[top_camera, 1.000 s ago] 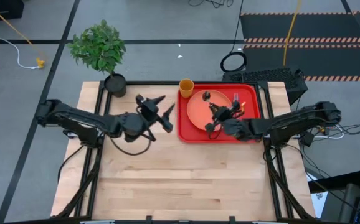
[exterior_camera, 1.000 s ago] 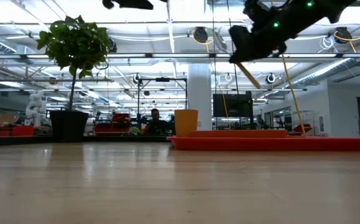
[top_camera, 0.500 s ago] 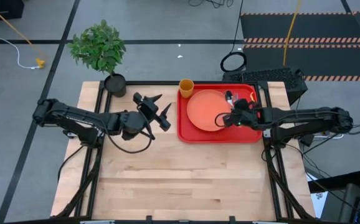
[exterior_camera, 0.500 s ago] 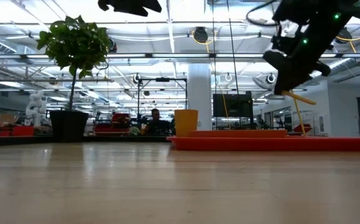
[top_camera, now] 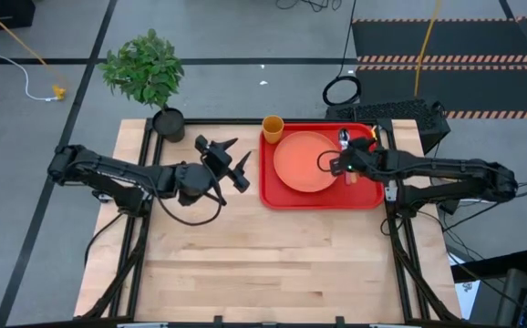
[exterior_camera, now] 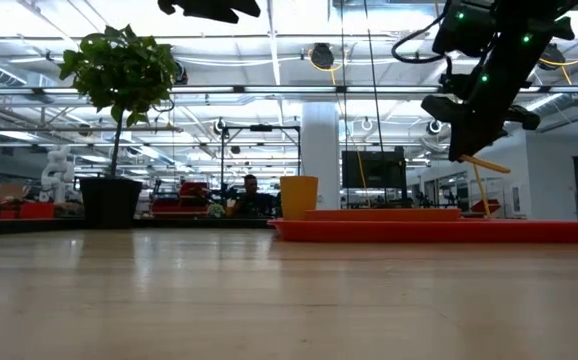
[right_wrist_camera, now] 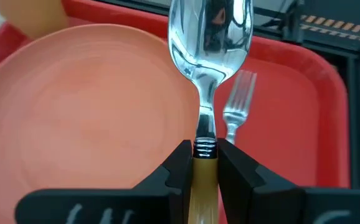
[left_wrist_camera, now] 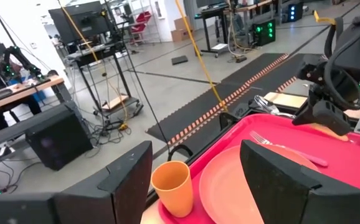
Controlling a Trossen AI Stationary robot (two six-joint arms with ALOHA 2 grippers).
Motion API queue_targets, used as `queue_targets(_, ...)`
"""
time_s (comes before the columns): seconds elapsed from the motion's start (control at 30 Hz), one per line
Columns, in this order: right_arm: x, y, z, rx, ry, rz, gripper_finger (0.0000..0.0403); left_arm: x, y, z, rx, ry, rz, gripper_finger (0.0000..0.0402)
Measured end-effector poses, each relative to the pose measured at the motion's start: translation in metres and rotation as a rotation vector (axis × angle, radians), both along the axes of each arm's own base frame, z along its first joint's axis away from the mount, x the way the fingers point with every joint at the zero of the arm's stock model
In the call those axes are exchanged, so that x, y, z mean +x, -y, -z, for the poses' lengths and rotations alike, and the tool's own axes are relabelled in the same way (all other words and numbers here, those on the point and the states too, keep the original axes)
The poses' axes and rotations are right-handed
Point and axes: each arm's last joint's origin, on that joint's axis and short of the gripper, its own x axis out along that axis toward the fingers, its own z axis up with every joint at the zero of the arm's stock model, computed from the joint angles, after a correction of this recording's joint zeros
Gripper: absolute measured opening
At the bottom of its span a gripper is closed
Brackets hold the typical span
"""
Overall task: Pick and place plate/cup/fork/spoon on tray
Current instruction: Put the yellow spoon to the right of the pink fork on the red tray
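Observation:
The red tray (top_camera: pixel 369 193) lies at the table's far right with the salmon plate (top_camera: pixel 302 166) lying flat in it. The fork (right_wrist_camera: pixel 236 106) lies on the tray floor just right of the plate. The amber cup (top_camera: pixel 273 127) stands upright at the tray's far left corner; whether inside the rim, I cannot tell. My right gripper (right_wrist_camera: pixel 205 158) hangs over the plate's right edge, shut on the spoon (right_wrist_camera: pixel 210 37). My left gripper (top_camera: pixel 231 158) hovers open above the table left of the tray, holding nothing. My right gripper pinches the spoon's orange handle (right_wrist_camera: pixel 203 177) between its two fingers, just behind the metal neck. The fingers slant down toward the far edge and lie along the spoon. The bowl points ahead, the handle's free end (exterior_camera: pixel 491 164) sticks out behind, and the spoon is lifted clear.
A potted green plant (top_camera: pixel 148 71) in a black pot stands at the table's far left corner. Bare wood (top_camera: pixel 273 264) spreads across the near half of the table. Beyond the far edge lie cables and floor mats.
My right gripper has carried the spoon from over the plate's middle toward the table's right edge, sinking a little. It has rolled and tipped, so the spoon now points toward the far edge. My left gripper has rolled slightly in place.

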Motion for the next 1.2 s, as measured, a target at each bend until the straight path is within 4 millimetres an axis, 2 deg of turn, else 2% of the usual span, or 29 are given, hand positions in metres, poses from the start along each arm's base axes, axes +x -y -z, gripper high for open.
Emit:
queue_targets(0.2,-0.007,0.008,0.004,0.014,-0.039,0.057,0.0045,0.0,-0.001,-0.001,-0.003,0.01,-0.003,0.0246)
queue_targets(0.5,-0.027,0.018,0.041,0.141,-0.068,0.145,0.0045,0.0,-0.001,-0.001,-0.001,0.008,-0.003,0.0246)
queue_targets(0.77,-0.038,0.031,0.057,0.187,-0.038,0.162,0.0045,0.0,-0.001,-0.001,-0.002,0.014,-0.003,0.0246)
queue_targets(1.2,-0.051,0.049,0.062,0.221,-0.004,0.198,0.0045,0.001,-0.001,-0.002,-0.002,0.025,-0.002,0.0246)
